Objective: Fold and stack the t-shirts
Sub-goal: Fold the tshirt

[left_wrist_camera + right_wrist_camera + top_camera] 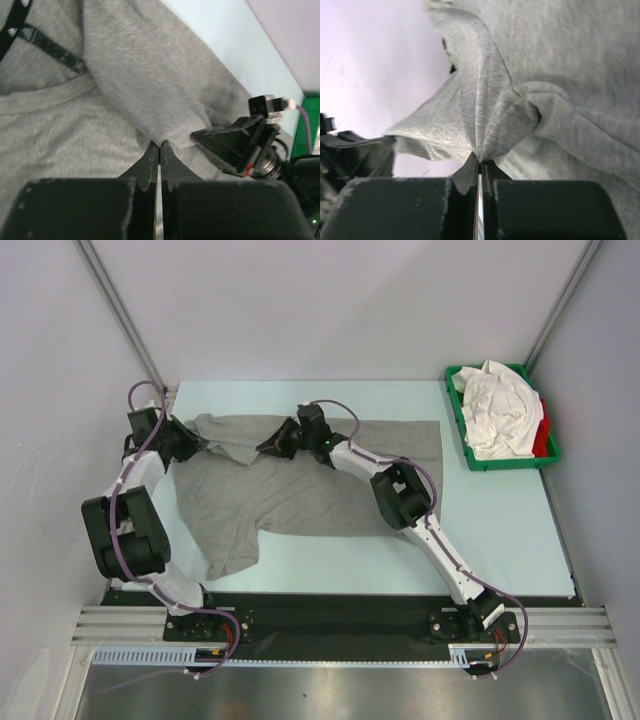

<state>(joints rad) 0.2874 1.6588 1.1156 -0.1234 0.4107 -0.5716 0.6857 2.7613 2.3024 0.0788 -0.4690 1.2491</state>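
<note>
Top view: the heather grey t-shirt (330, 495), a soft matte knit, lies rumpled on the table (500, 530). Its long axis runs side to side, with the neck end at the far left, by the left gripper (195, 445), and the hem far off the right gripper's right. Left wrist: jaws closed, pinching a fuzzy folded edge; ribbed neckline and dark label lie beyond the tips, leftward. Right wrist: jaws closed on a puckered peak of cloth, creases radiating from the tips.

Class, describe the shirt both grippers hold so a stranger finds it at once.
On the pale table, spread across the middle, lies the grey t-shirt, pinched by the left gripper and right gripper. It alone is grey and laid out; the white shirts and red shirt sit bundled in the green tray.
</note>
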